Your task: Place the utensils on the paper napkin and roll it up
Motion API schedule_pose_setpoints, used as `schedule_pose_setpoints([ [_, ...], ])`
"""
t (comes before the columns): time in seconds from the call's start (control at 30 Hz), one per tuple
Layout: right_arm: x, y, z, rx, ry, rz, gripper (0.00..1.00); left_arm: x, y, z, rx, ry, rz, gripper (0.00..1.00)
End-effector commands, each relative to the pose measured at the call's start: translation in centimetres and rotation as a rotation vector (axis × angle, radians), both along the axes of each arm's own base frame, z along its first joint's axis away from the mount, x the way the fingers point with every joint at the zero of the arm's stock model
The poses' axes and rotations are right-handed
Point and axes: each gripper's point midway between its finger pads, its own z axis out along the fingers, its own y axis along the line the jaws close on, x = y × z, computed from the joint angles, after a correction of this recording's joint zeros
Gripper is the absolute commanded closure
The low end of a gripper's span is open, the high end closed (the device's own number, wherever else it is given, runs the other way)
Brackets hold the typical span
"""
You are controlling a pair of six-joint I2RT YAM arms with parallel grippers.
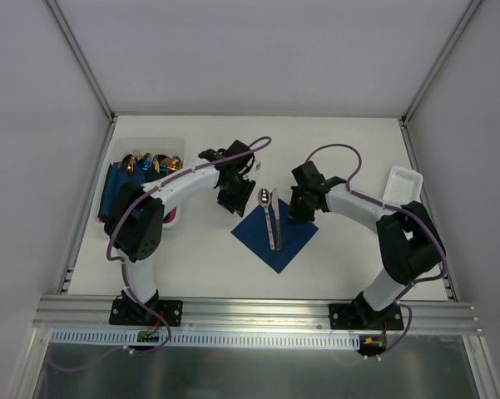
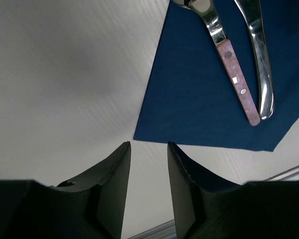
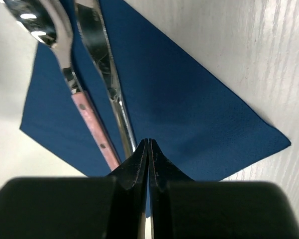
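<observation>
We see the utensils (image 1: 271,218) side by side on the paper napkin (image 1: 291,243), long axis along its diagonal. Right gripper (image 3: 148,143) is clenched and empty, with the handle ends just ahead of its jaws, so it's nearer. Left gripper (image 2: 149,145) is parted and empty, napkin corner just ahead.

Thin navy blue square paper napkin (image 2: 199,104): matt, fine-grained. Silver metal spoon with reddish wooden handle (image 2: 236,82): polished bowl, dull riveted wood. Slender all-metal silver utensil (image 2: 259,55): mirror-glossy. White table (image 2: 64,74): matt, faintly ribbed

White table (image 1: 200,266), plain grey walls (image 1: 33,125)
</observation>
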Motion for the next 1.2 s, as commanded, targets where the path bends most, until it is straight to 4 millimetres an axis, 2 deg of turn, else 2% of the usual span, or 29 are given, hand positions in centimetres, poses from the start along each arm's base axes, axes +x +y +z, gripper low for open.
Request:
schedule_pose_setpoints([
  [0.0, 0.8, 1.0, -0.4, 0.051, -0.007, -0.055, 0.98, 1.8, -1.4, 0.1, 0.016, -0.038, 0.147, 0.64],
  [0.23, 1.1, 1.8, -1.7, 0.076, 0.016, -0.065, 0.98, 1.9, -3.6, -1.8, -0.015, 0.043, 0.176, 0.58],
  [0.57, 1.9, 2.2, -2.5, 0.089, 0.028, -0.074, 0.98, 2.7, -5.7, -2.5, -0.032, 0.060, 0.180, 0.48],
  [0.97, 2.0, 2.4, -2.3, 0.109, 0.032, -0.075, 0.98, 2.8, -6.2, -4.2, 0.006, 0.067, 0.181, 0.44],
  [1.17, 1.9, 2.5, -2.5, 0.114, 0.040, -0.070, 0.98, 2.9, -5.8, -5.2, 0.032, 0.073, 0.189, 0.43],
])
